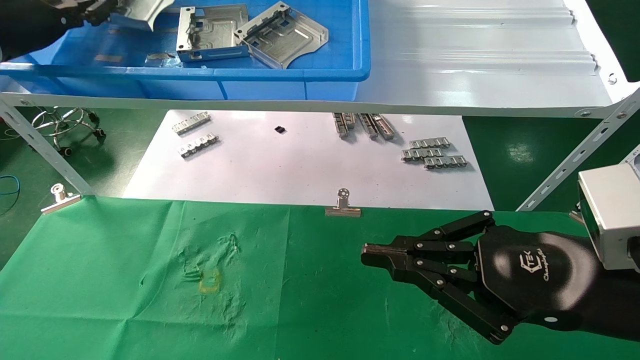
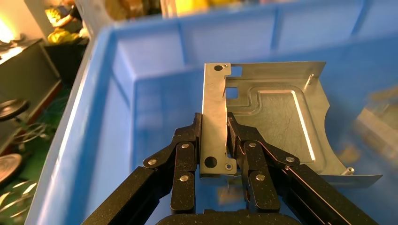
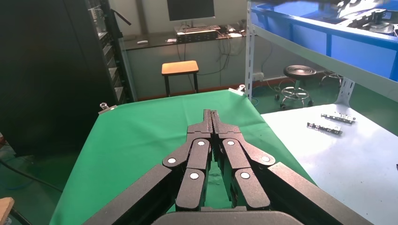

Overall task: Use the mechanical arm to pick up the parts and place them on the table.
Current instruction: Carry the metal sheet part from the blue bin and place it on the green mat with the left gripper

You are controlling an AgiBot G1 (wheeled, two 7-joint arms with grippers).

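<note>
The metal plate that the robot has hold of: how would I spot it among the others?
Look at the blue plastic bin on the white shelf. At its robot-left end the left gripper is shut on one silver plate, pinching its flat flange. The two other plates lie loose in the bin, touching each other; the held plate alone is clamped between black fingers.
</note>
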